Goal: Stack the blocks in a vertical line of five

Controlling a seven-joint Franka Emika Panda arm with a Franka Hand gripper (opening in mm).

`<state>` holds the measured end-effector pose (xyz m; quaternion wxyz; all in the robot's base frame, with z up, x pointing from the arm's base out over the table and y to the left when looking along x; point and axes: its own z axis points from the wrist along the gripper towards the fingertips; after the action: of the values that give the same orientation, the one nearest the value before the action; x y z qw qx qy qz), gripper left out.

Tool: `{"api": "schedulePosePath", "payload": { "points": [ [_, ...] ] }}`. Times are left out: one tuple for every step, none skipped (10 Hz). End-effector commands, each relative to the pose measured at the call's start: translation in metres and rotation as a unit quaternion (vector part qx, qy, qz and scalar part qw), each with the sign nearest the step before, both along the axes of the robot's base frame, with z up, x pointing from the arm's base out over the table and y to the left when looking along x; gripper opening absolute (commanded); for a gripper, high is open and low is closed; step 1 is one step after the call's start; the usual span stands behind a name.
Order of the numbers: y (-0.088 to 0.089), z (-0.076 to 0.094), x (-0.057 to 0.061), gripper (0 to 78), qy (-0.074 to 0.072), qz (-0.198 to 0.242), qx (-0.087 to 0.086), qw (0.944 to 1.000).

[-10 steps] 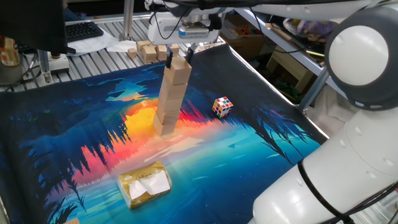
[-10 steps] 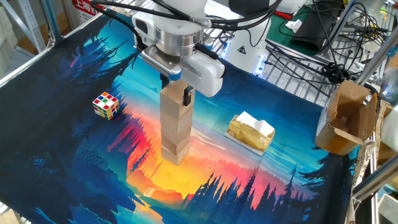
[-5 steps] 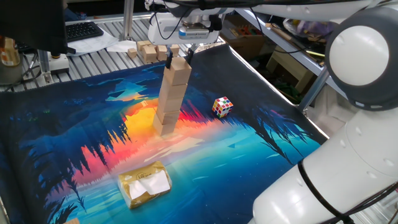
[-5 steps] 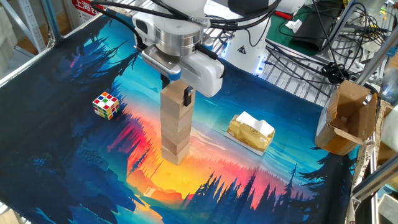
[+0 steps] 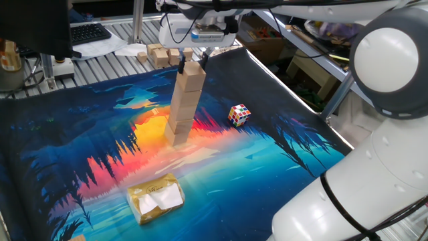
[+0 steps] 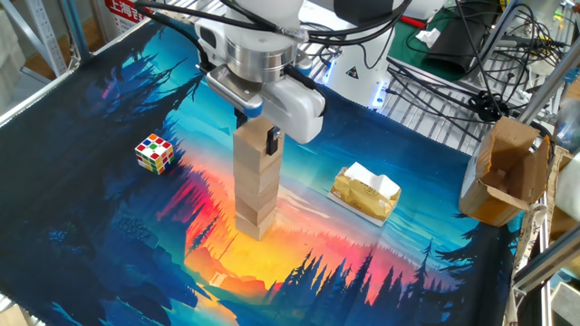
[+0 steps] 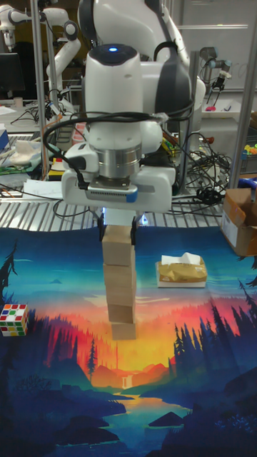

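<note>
A tower of several light-tan wooden blocks (image 5: pixel 182 110) (image 6: pixel 256 190) (image 7: pixel 121 293) stands upright near the middle of the painted mat, leaning slightly. My gripper (image 5: pixel 192 62) (image 6: pixel 255 134) (image 7: pixel 118 233) is at its top, with a finger on each side of the top block (image 5: pixel 194 69) (image 7: pixel 118 250). The fingers look pressed against that block's sides. The top block rests on the one beneath it. The gripper body hides the block's upper face in the other fixed view.
A multicoloured puzzle cube (image 5: pixel 239 114) (image 6: pixel 154 152) (image 7: pixel 13 319) lies on the mat to one side of the tower, a yellowish wrapped packet (image 5: pixel 156 197) (image 6: pixel 365 192) to the other. Loose wooden pieces (image 5: pixel 159 55) sit off the mat. A cardboard box (image 6: pixel 503 172) stands past the mat's edge.
Almost nothing differs. The gripper has stayed still at the top of the tower, and the blocks have stayed put.
</note>
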<state>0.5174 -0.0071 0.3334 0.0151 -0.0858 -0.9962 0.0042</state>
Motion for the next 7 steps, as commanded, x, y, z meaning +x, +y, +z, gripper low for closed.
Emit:
{"api": "schedulePosePath", "payload": {
  "points": [
    [0.0000,0.0016,0.0007,1.1,-0.002,-0.017,-0.004,0.9998],
    [0.0000,0.0016,0.0007,1.1,-0.002,-0.020,-0.004,0.9998],
    [0.0000,0.0016,0.0007,1.1,-0.002,-0.020,-0.005,0.9998],
    [0.0001,0.0016,0.0008,1.1,-0.002,-0.020,-0.005,0.9998],
    [0.0001,0.0016,0.0008,1.1,-0.002,-0.019,-0.006,0.9998],
    [0.0001,0.0015,0.0008,1.1,-0.002,-0.019,-0.006,0.9998],
    [0.0001,0.0015,0.0008,77.5,-0.002,-0.019,-0.006,0.9998]
  ]
}}
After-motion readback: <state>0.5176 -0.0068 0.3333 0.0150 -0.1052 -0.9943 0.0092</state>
